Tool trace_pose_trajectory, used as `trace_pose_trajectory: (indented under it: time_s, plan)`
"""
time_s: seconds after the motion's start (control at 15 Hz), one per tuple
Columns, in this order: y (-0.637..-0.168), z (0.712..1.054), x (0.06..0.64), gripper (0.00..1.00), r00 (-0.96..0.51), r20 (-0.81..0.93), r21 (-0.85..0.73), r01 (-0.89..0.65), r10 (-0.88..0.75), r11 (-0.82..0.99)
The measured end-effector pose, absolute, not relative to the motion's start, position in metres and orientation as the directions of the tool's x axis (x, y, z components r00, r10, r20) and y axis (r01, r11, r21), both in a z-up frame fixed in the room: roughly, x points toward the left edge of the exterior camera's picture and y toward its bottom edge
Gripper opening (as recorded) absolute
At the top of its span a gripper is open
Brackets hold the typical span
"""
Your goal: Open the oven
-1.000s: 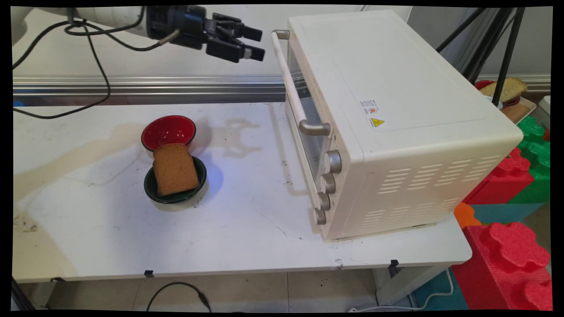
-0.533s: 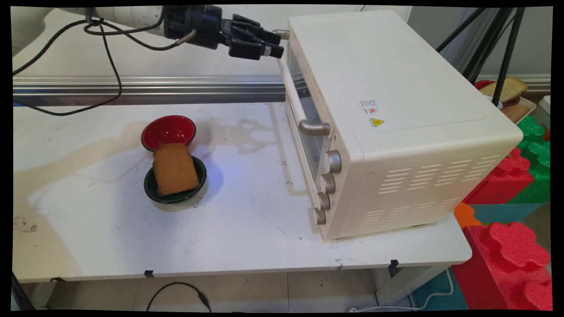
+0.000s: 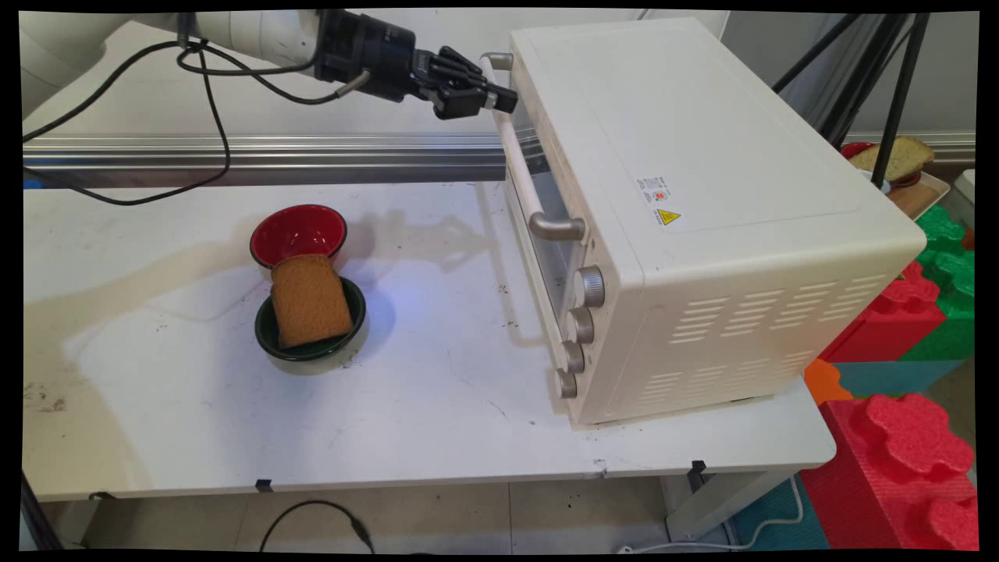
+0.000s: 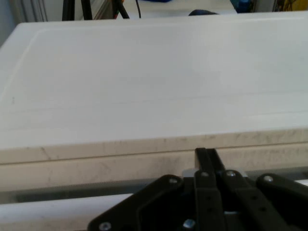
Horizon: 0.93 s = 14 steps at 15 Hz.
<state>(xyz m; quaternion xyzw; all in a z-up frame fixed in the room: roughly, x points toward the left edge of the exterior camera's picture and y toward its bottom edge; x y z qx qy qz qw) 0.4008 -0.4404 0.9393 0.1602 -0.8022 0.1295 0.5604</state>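
A cream toaster oven (image 3: 702, 156) stands on the right half of the white table (image 3: 437, 421), door closed, with a long cream handle (image 3: 519, 168) across the door's top. My black gripper (image 3: 503, 97) is shut, its tips right at the far upper end of that handle, beside the door's top edge. In the hand view the two fingers (image 4: 206, 155) lie pressed together, pointing at the oven's top front edge (image 4: 154, 144), with the handle (image 4: 48, 211) just below them. Nothing shows between them.
A brown bread slice (image 3: 310, 300) lies in a dark green bowl (image 3: 269, 336) on the table's left-middle, with a red bowl (image 3: 299, 230) just behind it. Red and green foam blocks (image 3: 905, 312) stand to the right. Black cables (image 3: 211, 117) hang from the arm.
My gripper has travelled right, from open air to the oven handle's far end. Its fingers have come together from open to shut. Bowls, bread and oven are unmoved.
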Motion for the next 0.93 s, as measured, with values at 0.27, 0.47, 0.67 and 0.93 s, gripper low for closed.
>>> trace_pose_trajectory:
  time_s: [0.27,0.47,0.67,0.93]
  plan:
    - [-0.445,0.933,0.392,0.00,-0.351,0.930,-0.040,-0.397,-0.111,0.917]
    - [-0.447,0.929,0.388,0.00,-0.369,0.923,-0.050,-0.394,-0.108,0.918]
    - [-0.448,0.925,0.389,0.00,-0.387,0.916,-0.059,-0.388,-0.105,0.920]
    - [-0.444,0.919,0.396,0.00,-0.415,0.904,-0.072,-0.379,-0.100,0.922]
